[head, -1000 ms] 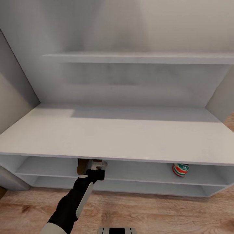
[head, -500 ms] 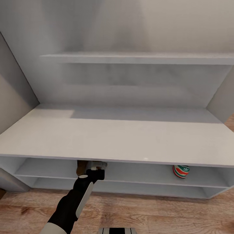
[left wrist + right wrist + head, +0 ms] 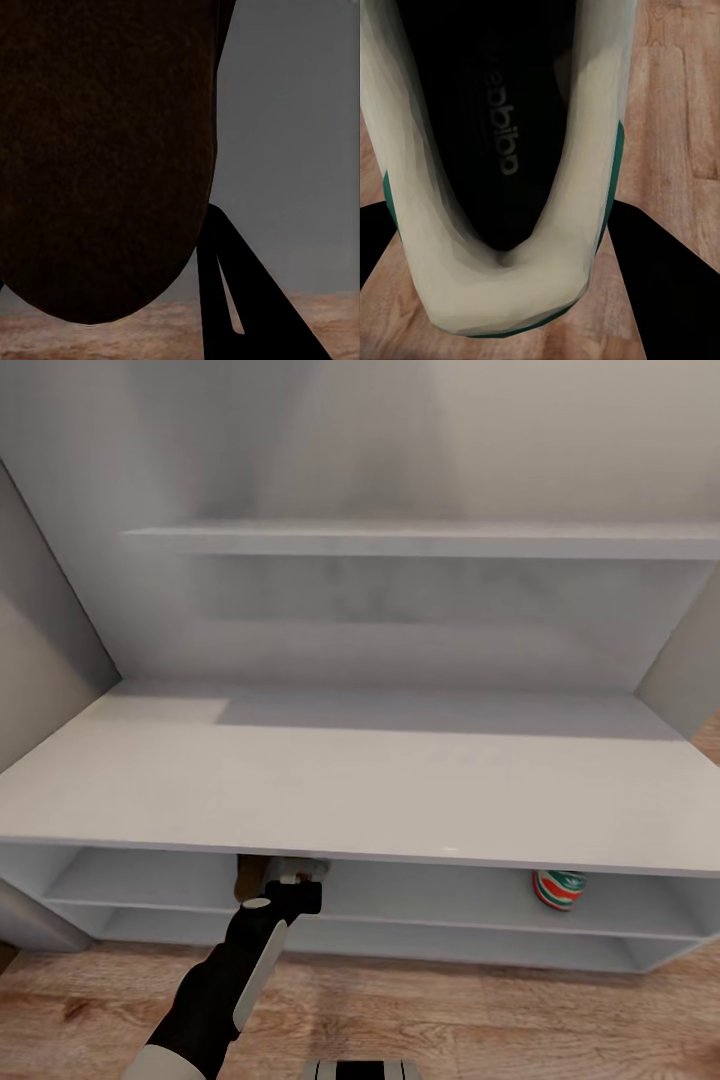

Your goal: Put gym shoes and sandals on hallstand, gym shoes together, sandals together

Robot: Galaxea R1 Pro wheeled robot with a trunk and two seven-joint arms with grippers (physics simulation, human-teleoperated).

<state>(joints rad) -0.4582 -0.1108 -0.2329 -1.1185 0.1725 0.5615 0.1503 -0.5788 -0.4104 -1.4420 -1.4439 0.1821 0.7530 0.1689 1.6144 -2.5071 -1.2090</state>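
The left arm reaches under the broad top of the hallstand (image 3: 350, 790), its gripper (image 3: 290, 872) at the upper open shelf, holding a dark brown sandal (image 3: 250, 872) at the shelf's front edge. In the left wrist view the sandal (image 3: 105, 150) sits against 1 dark finger (image 3: 232, 300), so the fingers look closed on it. Farther right on the same shelf stands 1 gym shoe (image 3: 557, 887), heel outward. The right wrist view shows another gym shoe (image 3: 502, 172) between the dark fingers (image 3: 667, 285), over the corridor floor (image 3: 675, 112).
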